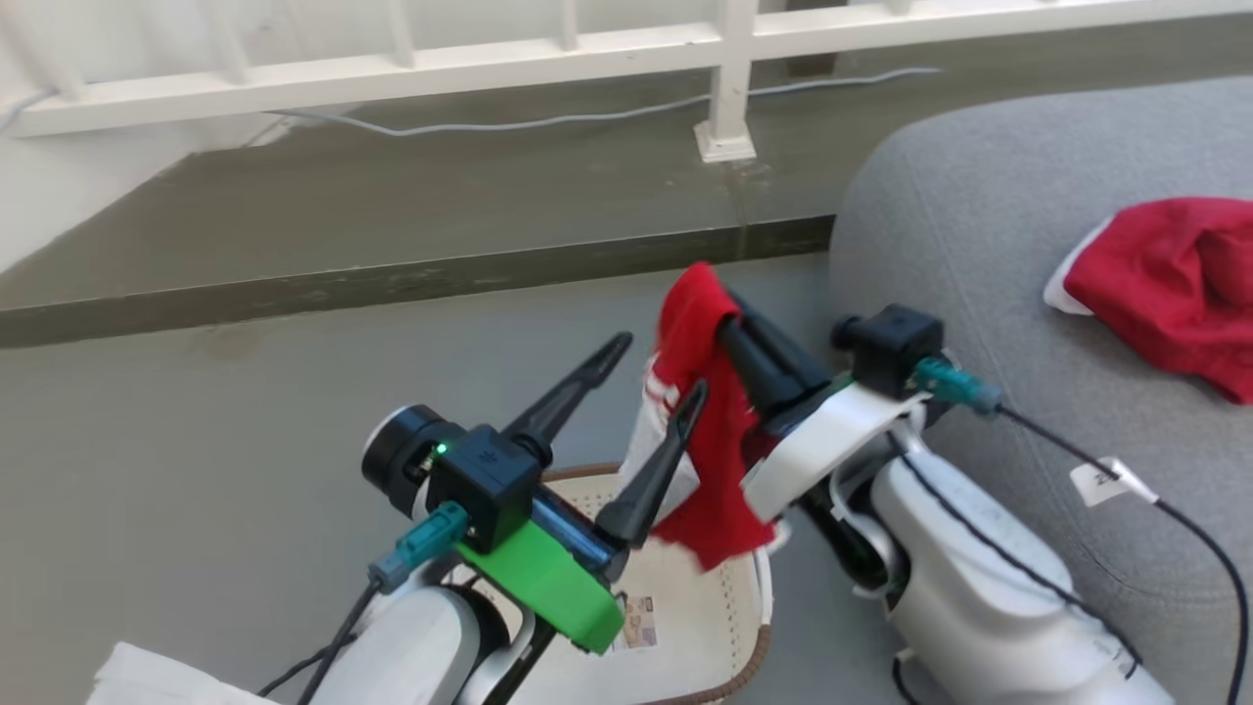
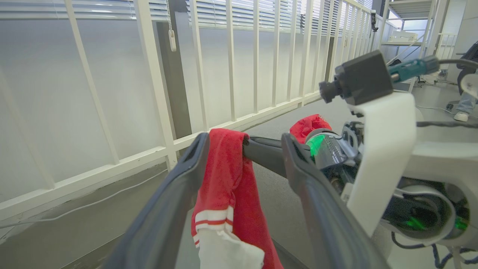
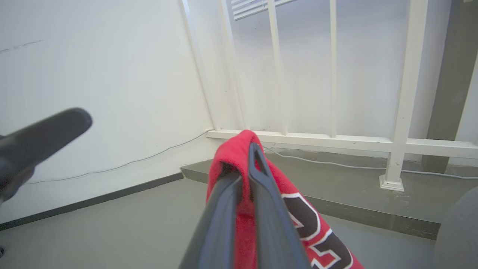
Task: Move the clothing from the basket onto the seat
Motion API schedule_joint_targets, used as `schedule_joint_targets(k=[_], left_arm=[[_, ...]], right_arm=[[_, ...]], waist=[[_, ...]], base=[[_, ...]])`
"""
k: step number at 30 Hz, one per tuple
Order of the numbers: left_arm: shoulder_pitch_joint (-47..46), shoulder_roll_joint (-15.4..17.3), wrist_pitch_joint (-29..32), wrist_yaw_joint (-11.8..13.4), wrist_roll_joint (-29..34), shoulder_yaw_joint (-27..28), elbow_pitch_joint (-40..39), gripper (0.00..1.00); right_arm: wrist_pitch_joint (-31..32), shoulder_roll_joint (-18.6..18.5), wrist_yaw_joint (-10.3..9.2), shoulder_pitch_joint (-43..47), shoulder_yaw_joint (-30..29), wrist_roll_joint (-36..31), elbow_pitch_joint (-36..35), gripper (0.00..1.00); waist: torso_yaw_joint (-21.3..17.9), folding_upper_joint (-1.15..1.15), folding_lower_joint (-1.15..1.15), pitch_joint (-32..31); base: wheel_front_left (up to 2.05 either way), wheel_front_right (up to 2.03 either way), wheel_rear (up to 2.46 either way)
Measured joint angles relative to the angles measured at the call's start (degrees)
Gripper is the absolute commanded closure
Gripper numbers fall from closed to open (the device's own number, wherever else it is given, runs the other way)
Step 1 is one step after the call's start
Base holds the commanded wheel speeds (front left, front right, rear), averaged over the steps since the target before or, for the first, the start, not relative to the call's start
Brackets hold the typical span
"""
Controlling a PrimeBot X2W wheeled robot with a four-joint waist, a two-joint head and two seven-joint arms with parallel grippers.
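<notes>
Grey floor [image 1: 196,441] below a white railing [image 1: 392,70] carries the basket [image 1: 754,661], above which the right tool [image 1: 726,318] pinches a hanging red garment [image 1: 719,490], the seat [image 1: 979,225] lying at its 3 o'clock and nearer this arm than the left tool [image 1: 661,367], spread wide and empty at 9 o'clock.

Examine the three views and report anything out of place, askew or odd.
The red jersey hangs bunched over the shut right gripper, dangling above the basket beside the open left gripper. Another red garment lies crumpled on the seat. Nothing looks damaged or spilled.
</notes>
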Motion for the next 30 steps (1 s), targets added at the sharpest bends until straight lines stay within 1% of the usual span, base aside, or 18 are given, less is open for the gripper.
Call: schedule_joint_targets(k=[2,4,6,11,18,24,30], left_arm=[[0.41,0.47,0.35,0.00,0.14,-0.58,-0.14,0.00],[0.96,0.67,0.73,-0.01,0.26,-1.35,-0.22,0.00],[1.36,0.79,1.07,-0.09,0.43,-1.79,-0.33,0.00],[1.99,1.71,2.05,-0.09,0.55,-2.64,-1.12,0.00],[2.00,2.41,2.65,-0.09,2.52,-2.70,-1.62,0.00],[1.99,2.78,3.57,-0.09,3.03,-2.78,-2.43,0.00],[1.93,3.34,4.57,-0.09,3.56,-3.02,-3.34,0.00]], right_arm=[[0.00,-0.53,-0.67,-0.47,-1.42,0.00,0.38,1.00],[-0.01,-1.20,-0.93,-0.57,-2.63,0.00,0.66,1.00],[-0.02,-2.05,-1.90,-0.57,-3.93,0.00,0.96,1.00],[-0.51,-3.87,-3.32,-0.57,-7.25,0.01,0.97,1.00],[-0.52,-5.65,-4.41,-0.57,-10.71,0.11,0.91,1.00],[-0.54,-5.69,-5.88,-0.51,-14.77,0.56,-0.96,1.00],[-0.63,-5.31,-6.37,-0.35,-18.63,0.79,-3.13,1.00]], waist=[[-0.78,0.00,0.00,0.35],[-1.57,0.00,0.00,0.76],[-2.39,0.00,0.00,1.23],[-4.40,0.00,0.00,2.73],[-6.94,0.00,0.00,4.91],[-9.55,0.00,0.00,7.13],[-12.07,0.00,0.00,9.58]], base=[[0.00,0.00,0.00],[0.00,0.00,0.00],[0.00,0.00,0.00],[0.00,0.00,0.00],[0.00,0.00,0.00],[0.00,0.00,0.00],[0.00,0.00,0.00]])
